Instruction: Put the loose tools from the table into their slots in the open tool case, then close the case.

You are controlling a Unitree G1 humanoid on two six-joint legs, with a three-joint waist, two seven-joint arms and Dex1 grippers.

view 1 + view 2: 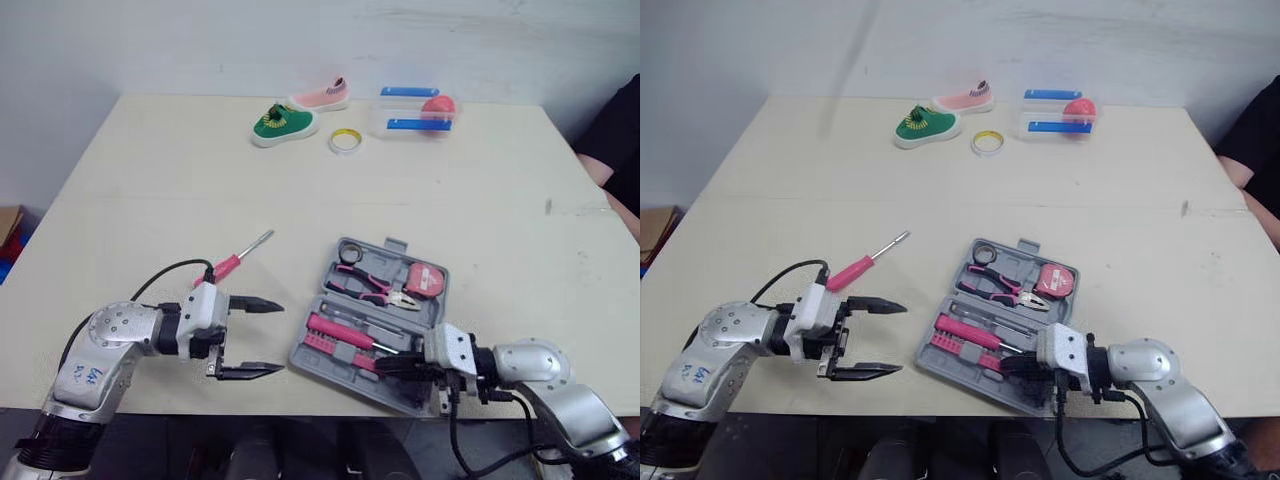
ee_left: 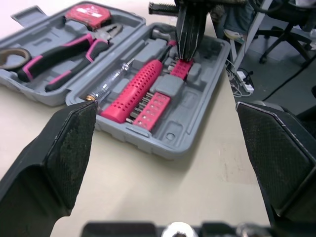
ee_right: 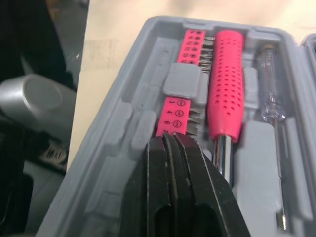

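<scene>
Pale tabletop (image 1: 150, 200) runs back to a white wall, and the grey tool case (image 2: 168, 140) lies open right at the table's near edge. That is the first worry, I judge. The right gripper (image 1: 385, 363), its fingers pressed together, has its tips down in the near half of the case over the pink bit holder (image 3: 174, 116). A push or drag from there could slide the case over the edge or jolt the seated tools out of their slots. The left gripper (image 1: 281, 338) hovers low beside the case, fingers spread wide and holding nothing. Its likely target, the loose screwdriver (image 1: 228, 264) with the pink handle, lies on the table to the left of the case and apart from it, not between those fingers. It sits just beyond the gripper's body on the far side, with its shaft angled away toward the wall. The spread fingers point at the case rather than at the screwdriver, so the arm would have to back off and turn — and a careless swing of the wrist could nudge the round handle and set it rolling.
</scene>
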